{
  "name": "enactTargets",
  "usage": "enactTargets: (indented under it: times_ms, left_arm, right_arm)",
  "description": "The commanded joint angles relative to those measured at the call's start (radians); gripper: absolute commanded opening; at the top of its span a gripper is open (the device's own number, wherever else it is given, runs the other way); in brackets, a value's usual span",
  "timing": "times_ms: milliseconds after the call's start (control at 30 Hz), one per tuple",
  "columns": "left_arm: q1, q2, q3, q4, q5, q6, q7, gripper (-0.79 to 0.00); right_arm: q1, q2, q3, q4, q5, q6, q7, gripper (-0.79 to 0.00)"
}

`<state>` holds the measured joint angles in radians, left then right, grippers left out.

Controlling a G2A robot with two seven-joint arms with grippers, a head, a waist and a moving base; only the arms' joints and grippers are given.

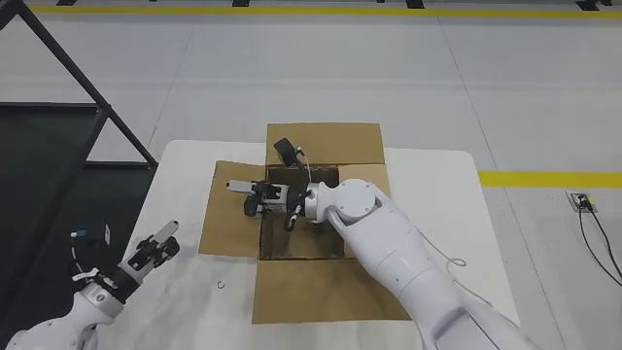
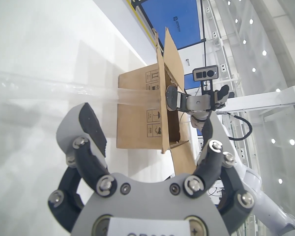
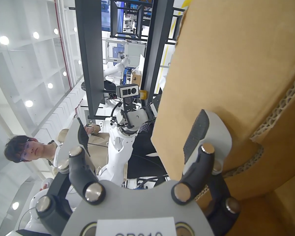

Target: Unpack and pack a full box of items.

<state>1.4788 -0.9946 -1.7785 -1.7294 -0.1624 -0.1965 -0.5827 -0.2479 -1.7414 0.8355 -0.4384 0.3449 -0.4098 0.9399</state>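
Note:
A brown cardboard box (image 1: 326, 141) stands open in the middle of the white table (image 1: 437, 185), its four flaps folded outward. My right gripper (image 1: 243, 197) is at the box's left rim, over the left flap (image 1: 225, 224). In the right wrist view this gripper (image 3: 140, 133) is open, with the flap's edge (image 3: 211, 79) reaching in between the fingers. My left gripper (image 1: 167, 238) hovers open over the table's front-left part, well apart from the box. The left wrist view shows it (image 2: 150, 126) open and holding nothing, facing the box's side (image 2: 135, 124). The box's inside is dark.
A tiny loose thing (image 1: 222, 285) lies on the table in front of the box's left flap. A black metal frame (image 1: 58, 156) stands beside the table on the left. Bare tabletop lies to the left and right of the box.

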Motion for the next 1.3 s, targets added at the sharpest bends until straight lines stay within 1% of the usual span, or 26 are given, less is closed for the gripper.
enactTargets:
  times_ms: [0,333,533,667,800,900,1033,1133,1267]
  left_arm:
    - [0.009,0.000,-0.008,-0.016,-0.001,-0.009,0.003,0.000]
    - [0.048,0.001,-0.070,-0.124,-0.015,-0.037,0.008,0.000]
    - [0.059,0.001,-0.087,-0.163,-0.034,-0.045,-0.005,0.000]
    - [0.055,0.001,-0.096,-0.192,-0.072,-0.053,-0.037,0.000]
    - [0.031,0.006,-0.101,-0.234,-0.116,-0.045,-0.106,0.000]
    - [0.004,0.009,-0.078,-0.266,-0.145,-0.028,-0.167,0.000]
    - [-0.044,0.014,-0.035,-0.271,-0.139,0.012,-0.223,0.000]
    - [-0.091,0.017,0.018,-0.250,-0.096,0.051,-0.256,0.000]
    - [-0.156,0.020,0.086,-0.196,-0.036,0.098,-0.280,0.000]
  right_arm:
    - [-0.001,0.006,0.014,-0.005,0.009,-0.011,0.015,0.000]
    - [-0.030,0.057,0.109,-0.070,0.057,-0.057,0.120,0.000]
    - [-0.072,0.090,0.157,-0.139,0.045,-0.054,0.133,0.000]
    - [-0.104,0.112,0.188,-0.192,0.038,-0.038,0.159,0.000]
    - [-0.136,0.134,0.222,-0.245,0.028,-0.027,0.170,0.000]
    - [-0.172,0.153,0.257,-0.296,0.027,-0.030,0.177,0.000]
    - [-0.224,0.177,0.305,-0.363,0.026,-0.035,0.182,0.000]
    - [-0.279,0.198,0.351,-0.426,0.031,-0.039,0.187,0.000]
    - [-0.352,0.224,0.408,-0.512,0.041,-0.028,0.206,0.000]
